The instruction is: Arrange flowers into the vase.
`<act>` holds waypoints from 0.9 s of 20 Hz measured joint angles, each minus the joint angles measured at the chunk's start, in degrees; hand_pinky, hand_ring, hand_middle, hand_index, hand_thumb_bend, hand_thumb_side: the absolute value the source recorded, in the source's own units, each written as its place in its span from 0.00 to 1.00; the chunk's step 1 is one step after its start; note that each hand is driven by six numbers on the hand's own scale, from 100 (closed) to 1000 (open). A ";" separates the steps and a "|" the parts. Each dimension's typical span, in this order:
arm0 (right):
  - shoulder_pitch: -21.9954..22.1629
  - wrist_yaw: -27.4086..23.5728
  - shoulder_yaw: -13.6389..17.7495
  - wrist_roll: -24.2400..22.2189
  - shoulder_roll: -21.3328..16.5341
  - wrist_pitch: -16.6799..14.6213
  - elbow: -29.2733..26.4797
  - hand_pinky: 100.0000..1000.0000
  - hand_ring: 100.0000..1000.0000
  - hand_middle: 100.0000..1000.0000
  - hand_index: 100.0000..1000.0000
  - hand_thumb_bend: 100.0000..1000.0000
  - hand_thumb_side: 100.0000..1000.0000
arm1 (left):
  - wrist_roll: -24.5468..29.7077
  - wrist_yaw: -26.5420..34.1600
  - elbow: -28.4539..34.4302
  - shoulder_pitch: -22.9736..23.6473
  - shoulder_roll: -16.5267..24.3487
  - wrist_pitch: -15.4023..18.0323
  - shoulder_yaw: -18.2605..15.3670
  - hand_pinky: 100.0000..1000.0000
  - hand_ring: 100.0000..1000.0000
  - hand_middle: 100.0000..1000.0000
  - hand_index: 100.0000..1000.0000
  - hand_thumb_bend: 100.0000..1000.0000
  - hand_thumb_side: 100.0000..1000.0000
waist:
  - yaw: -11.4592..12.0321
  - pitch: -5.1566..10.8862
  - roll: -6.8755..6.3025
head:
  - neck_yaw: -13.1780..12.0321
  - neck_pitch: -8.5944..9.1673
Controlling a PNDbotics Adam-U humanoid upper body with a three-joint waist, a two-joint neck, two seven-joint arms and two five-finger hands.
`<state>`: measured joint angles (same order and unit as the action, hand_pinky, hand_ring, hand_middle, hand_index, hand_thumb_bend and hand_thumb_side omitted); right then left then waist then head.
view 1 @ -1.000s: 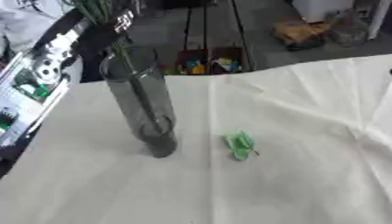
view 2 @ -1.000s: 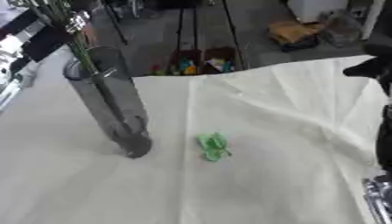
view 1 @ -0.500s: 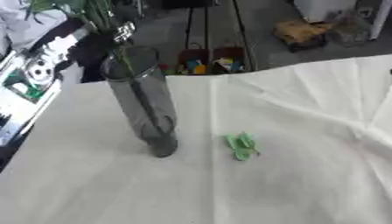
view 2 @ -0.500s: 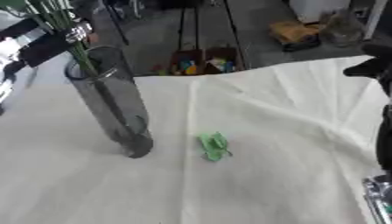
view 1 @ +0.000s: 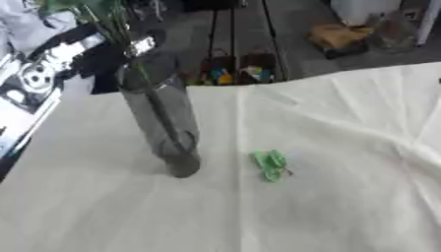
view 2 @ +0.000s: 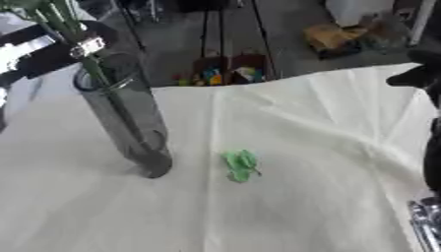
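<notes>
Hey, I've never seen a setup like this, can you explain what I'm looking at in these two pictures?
Both pictures come from a camera pair in a humanoid robot's head, looking down at its work; they show the same moment from slightly different angles. A white cloth covers the table. On it stands a tall smoky glass vase, with green flower stems going into its mouth from above. At upper left the left robot hand, black and silver, is at those stems; its fingers are too blurred to judge. A small green leafy scrap lies beside the vase. Dark parts of the right arm show at the right edge.
</notes>
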<state>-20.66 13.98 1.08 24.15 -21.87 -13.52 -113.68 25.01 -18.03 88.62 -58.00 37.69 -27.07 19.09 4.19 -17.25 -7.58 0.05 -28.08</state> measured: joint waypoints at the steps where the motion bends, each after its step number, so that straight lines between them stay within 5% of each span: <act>1: 0.01 0.00 0.00 0.00 0.00 0.00 0.00 0.58 0.51 0.42 0.70 0.00 1.00 | 0.77 -0.39 -0.18 0.00 0.25 0.20 -0.11 1.00 1.00 1.00 1.00 0.50 1.00 | 0.00 0.00 -0.04 | -0.01 0.00; 9: 0.25 -0.01 0.00 0.04 0.00 0.13 0.00 0.58 0.51 0.42 0.70 0.00 1.00 | 7.07 -3.95 -0.49 0.00 0.74 1.90 -2.41 1.00 1.00 1.00 1.00 0.95 1.00 | 0.00 0.02 -0.10 | -0.17 0.01; 18: 0.39 -0.01 0.00 0.12 0.00 0.44 0.00 0.58 0.50 0.42 0.70 0.00 1.00 | 14.08 -7.75 1.13 0.00 1.16 2.70 -5.77 1.00 1.00 1.00 1.00 1.00 1.00 | 0.00 0.02 -0.10 | -0.22 0.24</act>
<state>-20.27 13.98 1.08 24.27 -21.87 -13.08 -113.68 39.09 -25.79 89.75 -58.00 38.85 -24.37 13.32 4.19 -17.23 -7.68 -0.17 -27.84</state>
